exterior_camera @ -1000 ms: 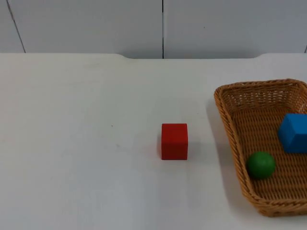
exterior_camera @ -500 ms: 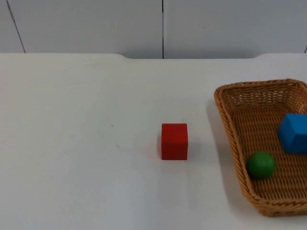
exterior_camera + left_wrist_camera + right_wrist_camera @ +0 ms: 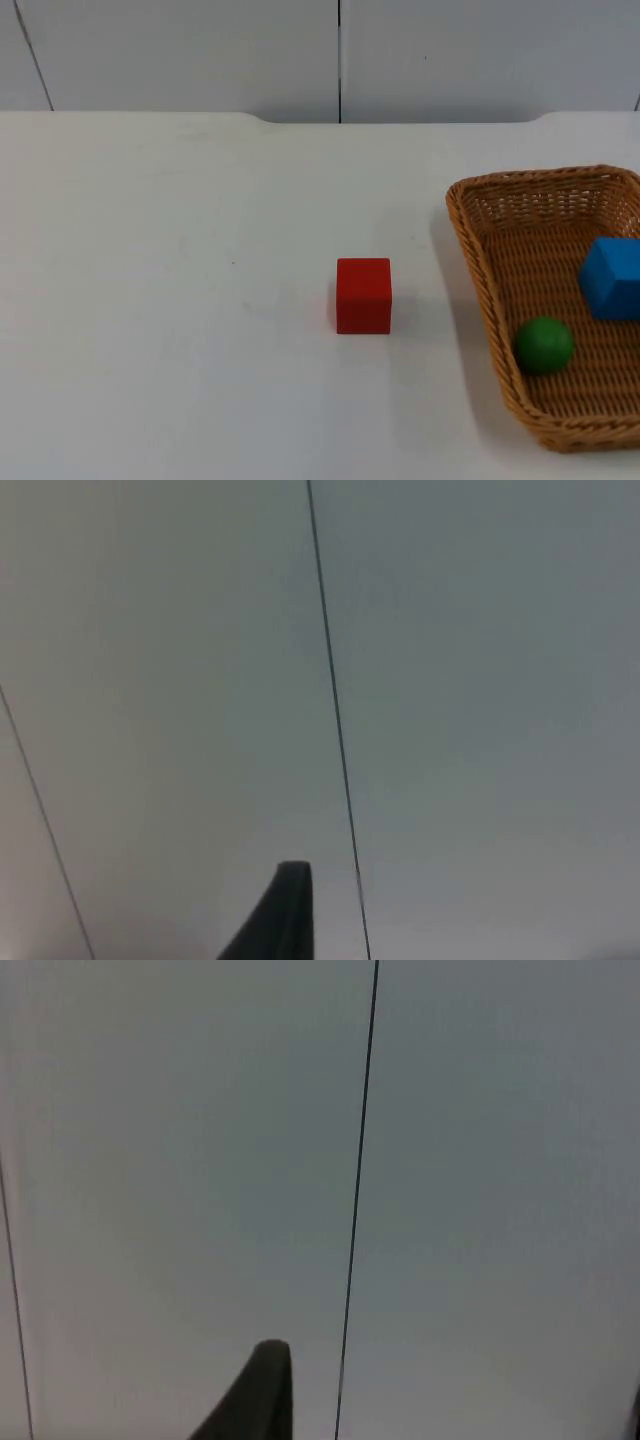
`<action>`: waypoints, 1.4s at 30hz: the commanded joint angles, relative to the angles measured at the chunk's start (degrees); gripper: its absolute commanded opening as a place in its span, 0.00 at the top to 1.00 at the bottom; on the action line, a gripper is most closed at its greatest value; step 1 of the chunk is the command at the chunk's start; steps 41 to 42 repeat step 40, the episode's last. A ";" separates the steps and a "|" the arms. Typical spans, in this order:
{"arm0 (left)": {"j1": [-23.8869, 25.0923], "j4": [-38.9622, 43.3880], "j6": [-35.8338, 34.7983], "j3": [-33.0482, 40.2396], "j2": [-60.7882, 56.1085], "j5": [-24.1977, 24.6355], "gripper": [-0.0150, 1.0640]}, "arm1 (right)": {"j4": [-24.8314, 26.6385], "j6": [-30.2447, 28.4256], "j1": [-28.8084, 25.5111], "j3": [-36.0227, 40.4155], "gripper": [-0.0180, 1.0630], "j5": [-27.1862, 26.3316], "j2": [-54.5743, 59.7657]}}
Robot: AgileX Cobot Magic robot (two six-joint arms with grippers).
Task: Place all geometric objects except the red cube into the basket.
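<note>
Top view first: we see the red cube (image 3: pixel 363 295) standing alone on the white bench (image 3: pixel 180 330), a little right of the frame's centre and slightly below its middle. Well to its right, apart from it, sits the wicker basket (image 3: pixel 478 260), running off the right edge of the frame from mid-height down toward the lower right corner. Inside the basket we find the green ball (image 3: pixel 544 345) lying near the left wall, low in the frame, and the blue cube (image 3: pixel 612 278) above and to the right of it, cut by the frame's right edge. Ball and blue cube lie close together, but they do not touch. The grey partition wall (image 3: pixel 200 50) closes the bench across the top of the frame, with a dark vertical seam just right of its middle.

From the left wrist we see the left gripper (image 3: pixel 285 905) as one dark fingertip against the grey partition wall (image 3: pixel 480 680), pointed at a panel seam. The right gripper (image 3: pixel 262 1385) shows likewise, one dark fingertip before the wall (image 3: pixel 500 1160). Both arms wait off the bench. For neither can we tell how the jaws stand.
</note>
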 commanded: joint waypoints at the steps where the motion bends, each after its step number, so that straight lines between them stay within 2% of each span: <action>1: -0.42 -5.25 5.57 0.17 -7.81 3.55 0.08 | -0.42 -0.54 -0.14 0.11 0.02 2.49 -7.25; 2: -0.42 -5.25 5.57 0.17 -7.81 3.55 0.08 | -0.42 -0.54 -0.14 0.11 0.02 2.49 -7.25; 5: -0.29 -10.33 9.82 0.17 -17.59 11.65 0.08 | -1.59 -0.54 0.62 0.11 0.02 12.29 -15.15; 6: -0.29 -10.33 9.82 0.17 -17.59 11.65 0.08 | -1.59 -0.54 0.62 0.11 0.02 12.29 -15.15; 9: 1.02 -13.18 13.41 -0.17 -25.56 18.30 0.08 | -1.17 -0.30 5.89 0.11 0.02 20.33 -19.29; 11: 1.02 -13.63 13.28 -0.31 -26.69 19.07 0.08 | -1.17 -0.47 6.62 0.11 0.02 20.98 -19.29; 12: 1.69 -14.64 13.18 -0.44 -27.27 20.82 0.08 | -0.87 -1.21 8.09 -0.30 0.02 24.47 -19.29; 13: 2.76 -14.75 13.31 -1.38 -27.27 24.49 0.08 | -0.14 -3.11 8.91 -1.59 0.02 27.25 -19.29; 14: 3.92 -15.01 13.81 -2.51 -27.27 27.39 0.08 | 0.63 -3.72 9.54 -1.94 0.02 27.17 -19.29; 18: 7.04 -18.97 13.57 -3.75 -27.27 25.77 0.08 | -0.24 -3.30 9.80 -2.96 0.02 26.07 -19.29; 21: 8.44 -18.68 12.90 -2.54 -27.27 22.84 0.08 | -2.19 -2.05 9.80 1.21 0.02 25.95 -19.29; 23: 8.44 -18.69 12.76 -1.49 -27.27 22.78 0.08 | -2.88 -1.73 9.80 3.28 0.02 25.95 -19.29; 27: 8.44 -19.21 11.86 5.58 -27.27 27.60 0.08 | -4.96 1.98 11.38 14.48 0.02 25.96 -19.29; 28: 8.44 -19.21 11.86 5.58 -27.27 27.60 0.08 | -4.96 1.98 11.38 14.48 0.02 25.96 -19.29; 31: 8.44 -18.81 11.86 12.63 -27.27 30.51 0.08 | -4.72 3.36 11.38 22.24 0.02 26.55 -19.29; 32: 8.44 -18.81 11.86 12.63 -27.27 30.51 0.08 | -4.72 3.36 11.38 22.24 0.02 26.55 -19.29; 34: 8.44 -18.81 11.86 17.95 -27.27 32.25 0.08 | -5.20 4.94 11.38 25.53 0.02 26.49 -19.29; 37: 8.44 -18.60 11.86 21.42 -27.27 31.99 0.08 | -5.87 5.14 11.38 25.71 0.02 25.60 -19.29; 40: 8.44 -18.13 11.86 25.90 -27.27 29.07 0.08 | -6.40 6.03 11.38 25.71 0.02 25.60 -19.29; 42: 8.44 -18.13 11.86 25.90 -27.27 29.07 0.08 | -6.40 6.03 11.38 25.71 0.02 25.60 -19.29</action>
